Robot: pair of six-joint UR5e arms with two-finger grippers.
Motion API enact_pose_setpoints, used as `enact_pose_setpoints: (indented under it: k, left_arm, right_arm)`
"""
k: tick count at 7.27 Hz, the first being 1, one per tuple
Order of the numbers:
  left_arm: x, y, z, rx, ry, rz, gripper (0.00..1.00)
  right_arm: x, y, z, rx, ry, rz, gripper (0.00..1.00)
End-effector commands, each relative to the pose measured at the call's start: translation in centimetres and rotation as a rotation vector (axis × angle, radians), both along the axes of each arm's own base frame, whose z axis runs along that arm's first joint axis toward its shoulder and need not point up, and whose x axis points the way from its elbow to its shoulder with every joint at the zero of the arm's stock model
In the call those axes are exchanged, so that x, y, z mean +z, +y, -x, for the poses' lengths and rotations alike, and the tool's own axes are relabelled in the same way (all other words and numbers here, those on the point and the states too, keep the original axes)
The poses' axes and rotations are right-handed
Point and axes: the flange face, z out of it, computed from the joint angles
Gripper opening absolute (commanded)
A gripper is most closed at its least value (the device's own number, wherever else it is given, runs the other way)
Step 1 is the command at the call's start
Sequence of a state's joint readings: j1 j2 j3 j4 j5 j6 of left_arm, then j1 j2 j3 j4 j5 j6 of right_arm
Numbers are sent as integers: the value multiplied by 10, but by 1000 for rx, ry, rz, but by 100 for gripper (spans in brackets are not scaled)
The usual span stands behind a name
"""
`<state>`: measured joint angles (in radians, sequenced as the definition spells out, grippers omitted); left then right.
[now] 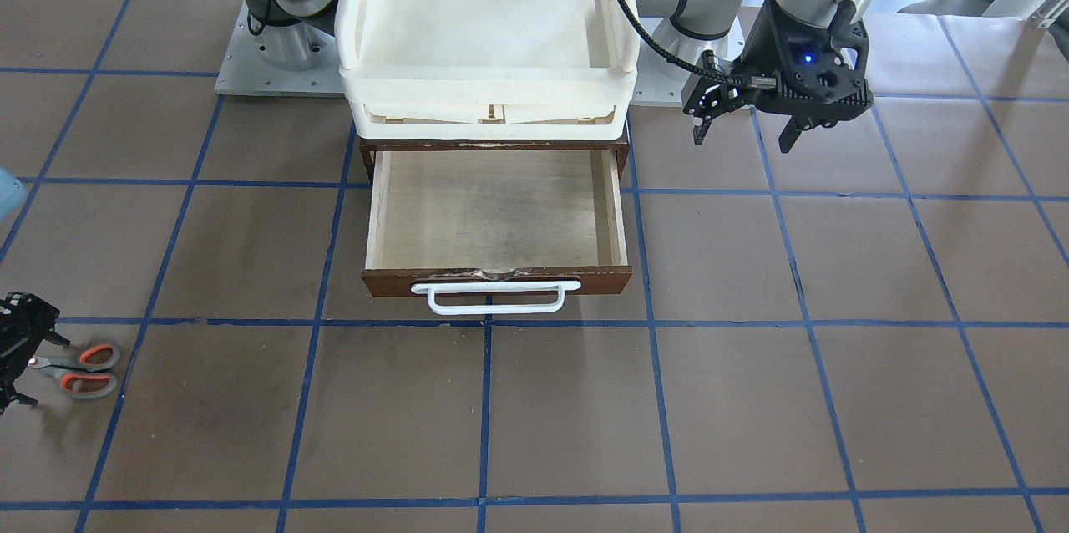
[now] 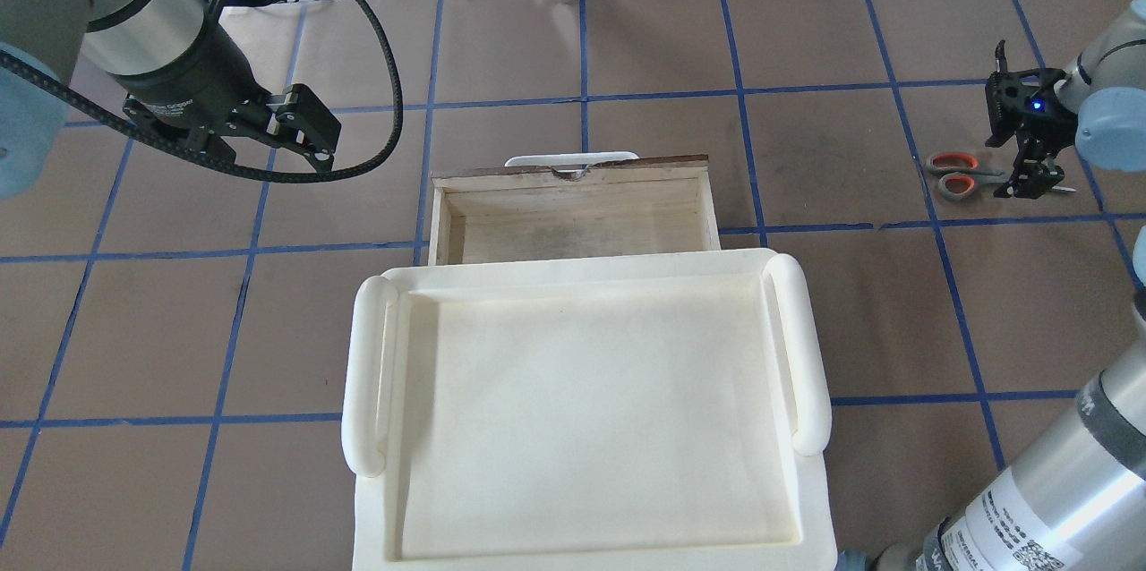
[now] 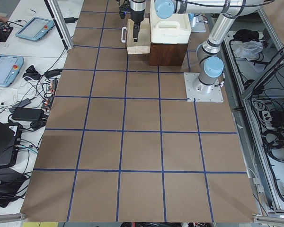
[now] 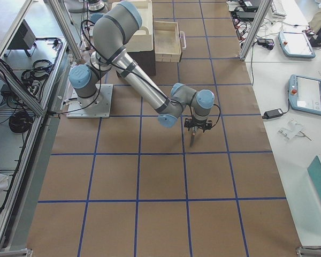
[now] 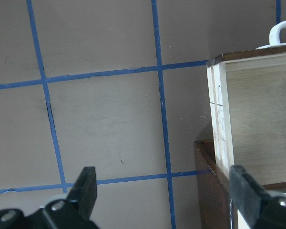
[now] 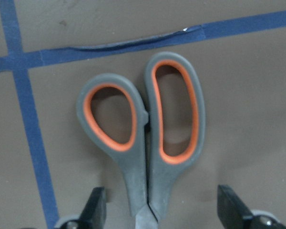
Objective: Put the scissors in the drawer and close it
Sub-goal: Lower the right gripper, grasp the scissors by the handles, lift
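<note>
The scissors (image 6: 148,143), grey handles with orange lining, lie flat on the brown table about midway between the drawer and the table's end on my right (image 1: 83,370) (image 2: 956,175). My right gripper (image 6: 164,207) is open and low over them, one finger on each side of the handle shanks near the pivot, blades hidden beneath it; it also shows in the front view (image 1: 25,366) and the overhead view (image 2: 1028,168). The dark brown drawer (image 1: 497,215) is pulled open and empty, with a white bar handle (image 1: 494,297). My left gripper (image 1: 743,128) is open and empty, hovering beside the drawer (image 5: 248,119).
Stacked cream-white trays (image 1: 484,90) sit on top of the drawer cabinet (image 2: 367,374). Blue tape lines grid the brown table (image 1: 651,399). The two arm bases stand behind the cabinet.
</note>
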<state>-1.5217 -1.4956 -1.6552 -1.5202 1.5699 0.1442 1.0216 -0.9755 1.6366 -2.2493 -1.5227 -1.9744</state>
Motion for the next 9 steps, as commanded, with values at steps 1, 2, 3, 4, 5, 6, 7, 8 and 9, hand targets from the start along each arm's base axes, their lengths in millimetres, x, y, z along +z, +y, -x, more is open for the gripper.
enact_pose_setpoints:
  k: [1,2,3,4,5,6,7,8,9]
  left_arm:
    - [0,0,0,-2,-1,-2,100]
    - [-1,0,0,-2,1,-2,100]
    - [-1,-1,0,-2,1,-2,100]
    - [-1,-1,0,-2,1,-2,100]
    - [-1,0,0,-2,-1,-2,100]
    - [-1,0,0,-2,-1,-3,100]
    - [-1,0,0,-2,-1,-2,100]
    - [-1,0,0,-2,-1,-2,100]
    - [-1,0,0,-2,-1,-2,100]
  right_arm:
    - [-2,3,-3,-3,-1,-6,61]
    - [-2,3,-4,0,0,-4,54]
    - [2,3,-4,7,3,1,41]
    - [8,3,-4,11,8,9,22]
    - [11,3,-4,12,12,12,10]
    - [11,3,-4,30,14,12,7]
    - [21,-1,-4,30,25,35,7]
    - [54,-1,-13,36,46,71,5]
    - [89,-2,-39,72,69,84,3]
